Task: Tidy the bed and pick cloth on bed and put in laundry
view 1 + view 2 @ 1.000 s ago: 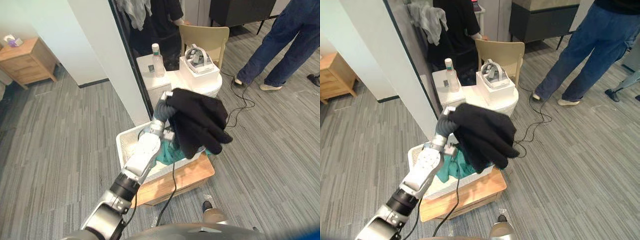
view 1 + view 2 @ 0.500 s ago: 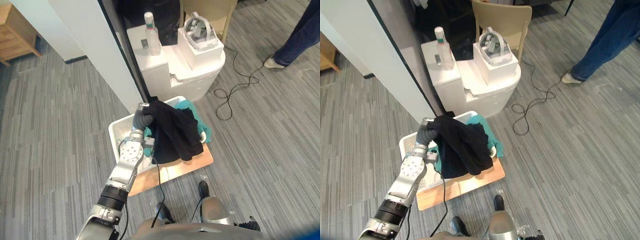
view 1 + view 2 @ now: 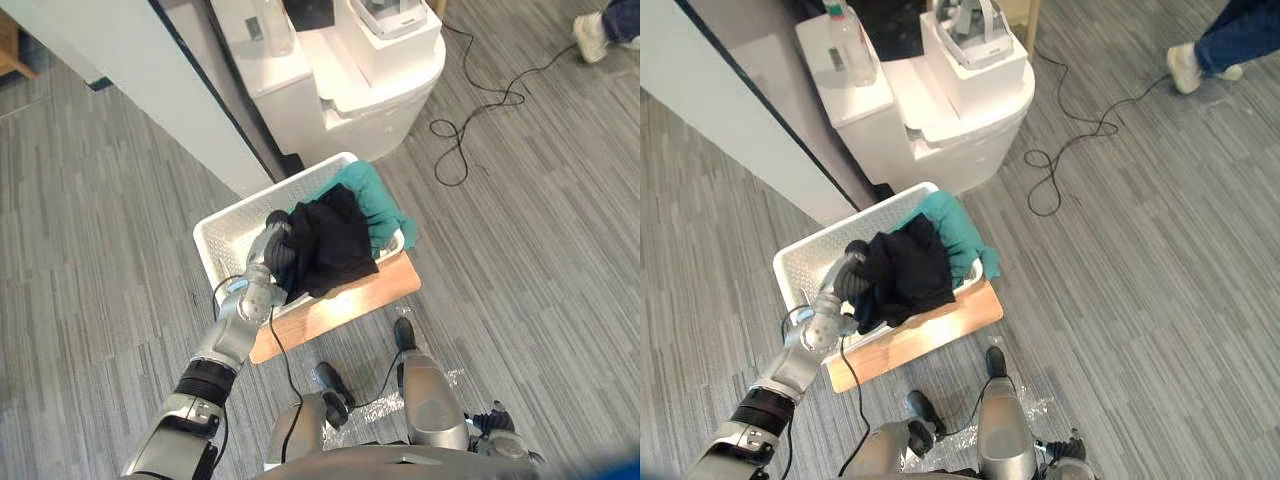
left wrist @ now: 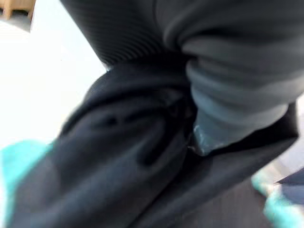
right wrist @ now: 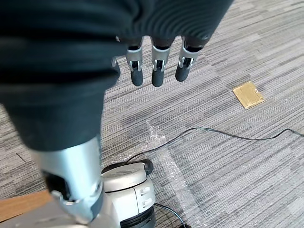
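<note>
A black cloth lies bunched in the white laundry basket, partly over a teal cloth at the basket's right end. My left hand reaches into the basket against the black cloth's left side, its dark ribbed cover showing and the rest buried in the fabric. Up close, the left wrist view has the black cloth pressed against the cover, with teal cloth beside it. My right hand hangs over the grey floor with straight fingers and holds nothing.
The basket sits on a low wooden board. Behind it stand a white round stand with a bottle and a boxed headset, and a white wall panel. A cable lies on the floor; a person's shoe is far right.
My left arm has come down, bringing the black cloth from above the basket into it. The head camera has tilted down, so the whole scene has shifted.
</note>
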Tool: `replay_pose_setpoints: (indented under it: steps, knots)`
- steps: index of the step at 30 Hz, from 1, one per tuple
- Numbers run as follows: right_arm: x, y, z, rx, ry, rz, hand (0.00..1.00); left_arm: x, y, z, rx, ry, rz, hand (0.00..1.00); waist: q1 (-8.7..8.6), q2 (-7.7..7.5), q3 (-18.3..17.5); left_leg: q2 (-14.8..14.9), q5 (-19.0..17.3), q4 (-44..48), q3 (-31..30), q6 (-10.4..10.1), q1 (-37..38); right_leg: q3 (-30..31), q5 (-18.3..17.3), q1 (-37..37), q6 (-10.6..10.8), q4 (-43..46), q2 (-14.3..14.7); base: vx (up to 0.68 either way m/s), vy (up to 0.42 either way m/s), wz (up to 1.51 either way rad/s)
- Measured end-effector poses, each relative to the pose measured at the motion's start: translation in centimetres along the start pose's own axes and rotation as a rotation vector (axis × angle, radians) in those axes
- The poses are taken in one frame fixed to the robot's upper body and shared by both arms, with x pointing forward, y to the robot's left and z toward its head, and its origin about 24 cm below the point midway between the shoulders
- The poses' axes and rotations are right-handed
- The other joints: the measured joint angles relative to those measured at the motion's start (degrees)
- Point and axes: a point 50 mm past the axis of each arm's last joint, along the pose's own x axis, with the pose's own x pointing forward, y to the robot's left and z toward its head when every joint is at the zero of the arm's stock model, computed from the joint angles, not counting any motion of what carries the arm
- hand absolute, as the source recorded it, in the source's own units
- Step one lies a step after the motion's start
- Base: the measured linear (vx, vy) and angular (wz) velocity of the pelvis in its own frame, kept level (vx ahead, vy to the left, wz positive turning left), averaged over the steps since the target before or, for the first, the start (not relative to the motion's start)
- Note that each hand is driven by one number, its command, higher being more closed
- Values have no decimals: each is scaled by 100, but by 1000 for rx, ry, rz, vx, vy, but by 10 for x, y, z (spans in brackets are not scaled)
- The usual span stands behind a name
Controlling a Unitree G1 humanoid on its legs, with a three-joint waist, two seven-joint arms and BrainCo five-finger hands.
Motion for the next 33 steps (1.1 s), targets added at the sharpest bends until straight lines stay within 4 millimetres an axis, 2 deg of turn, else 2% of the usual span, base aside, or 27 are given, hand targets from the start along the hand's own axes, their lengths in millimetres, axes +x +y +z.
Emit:
replay_pose_setpoints:
  steps: [2,6,7,12,14,16,20,23,25,30,33]
  knots:
    - [1,2,6,-1,-13,-3,0,-3,-8,-22,5,112,-27,100,10,-15,142,84,-108,225,62,2,-68,113,-2,-73,-2,99,40,-55,14,-17]
    - [2,3,13,-29,-42,-6,0,-1,-2,-52,55,270,-6,100,40,-22,266,178,-211,544,102,37,-284,158,-9,-266,-7,259,61,-64,14,-9]
    - [2,3,13,-27,-47,-6,0,1,4,-57,69,294,10,0,85,-32,281,209,-237,635,100,39,-369,160,-14,-348,-14,320,69,-88,10,-4]
    - [1,4,17,-7,-65,-16,0,15,35,-58,103,321,112,0,231,-67,428,385,-349,956,54,38,-539,125,-52,-422,-55,485,123,-67,-8,4]
    - [-1,6,21,-5,-94,-14,0,19,42,-56,81,319,139,0,319,-68,431,480,-446,1086,50,-5,-572,117,-65,-424,-76,521,171,-25,-8,-2]
    - [-1,6,24,1,-108,-12,0,20,43,-54,65,314,147,0,335,-71,432,492,-458,1093,41,-22,-571,100,-77,-418,-88,533,175,7,0,2]
    - [-4,5,22,12,-126,-16,0,23,49,-41,-42,269,212,0,484,-75,435,545,-451,1172,-42,-13,-567,-13,-159,-365,-125,615,193,31,-8,7]
    - [-5,4,20,11,-123,-16,0,17,49,-34,-140,235,263,0,554,-107,453,548,-454,1157,-68,-23,-435,-63,-282,-254,-138,716,186,63,-18,13]
    - [-5,4,19,9,-116,-15,0,5,41,-32,-271,221,278,0,598,-109,454,510,-438,1010,-73,-52,-261,-84,-323,-127,-139,709,181,47,-20,4]
    - [-4,4,12,0,-83,-2,0,-8,26,-24,-470,202,289,0,587,-115,438,338,-270,657,-194,-62,-122,-211,-333,32,-126,557,79,38,-10,17]
    - [-4,4,6,-12,-49,5,0,-17,19,-28,-579,215,286,0,602,-125,303,251,-140,435,-204,-55,-39,-257,-325,70,-115,467,51,51,-9,7]
